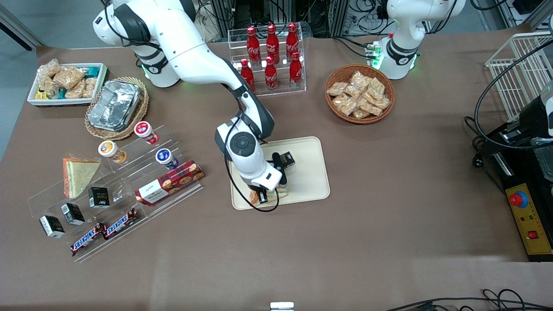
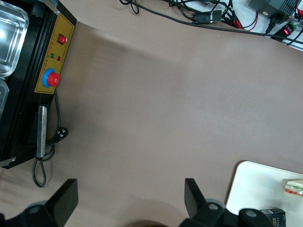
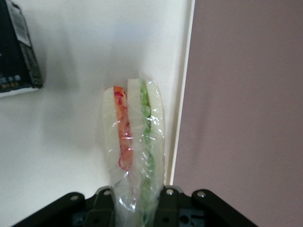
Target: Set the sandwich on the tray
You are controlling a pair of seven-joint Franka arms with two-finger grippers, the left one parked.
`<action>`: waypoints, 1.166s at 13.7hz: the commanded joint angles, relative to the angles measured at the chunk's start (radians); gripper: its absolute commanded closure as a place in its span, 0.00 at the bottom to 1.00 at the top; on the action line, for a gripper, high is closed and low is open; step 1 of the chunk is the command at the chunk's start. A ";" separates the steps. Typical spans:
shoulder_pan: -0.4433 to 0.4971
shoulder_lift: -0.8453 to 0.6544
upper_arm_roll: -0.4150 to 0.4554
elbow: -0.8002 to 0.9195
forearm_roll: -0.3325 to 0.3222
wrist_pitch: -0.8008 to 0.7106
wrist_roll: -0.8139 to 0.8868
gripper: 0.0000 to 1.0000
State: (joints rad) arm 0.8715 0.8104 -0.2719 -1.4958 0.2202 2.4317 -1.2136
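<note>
Brown surface (image 1: 389,181) carried the cream tray (image 1: 311,172) near its middle. Right arm's hand (image 1: 264,196) hung low over the tray's camera-side edge, fingers clamped on the sandwich (image 3: 133,146) from both flat sides. Sandwich stood on edge w/ filling stripes up: orange-red stripe, pale bread, green stripe. Long axis ran alongside the tray rim (image 3: 182,94), one end pinched in the hand, other end pointing along the rim, w/ a small black box (image 3: 18,52) off to one side on the tray.
</note>
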 commanded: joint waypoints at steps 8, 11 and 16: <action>0.029 -0.013 -0.012 -0.001 0.007 -0.029 0.255 0.01; 0.038 -0.094 -0.036 -0.021 0.005 -0.156 0.348 0.01; 0.026 -0.250 -0.101 -0.018 -0.067 -0.443 0.673 0.01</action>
State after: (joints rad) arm 0.9063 0.6343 -0.3504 -1.4900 0.1821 2.0780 -0.6810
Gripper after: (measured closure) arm 0.009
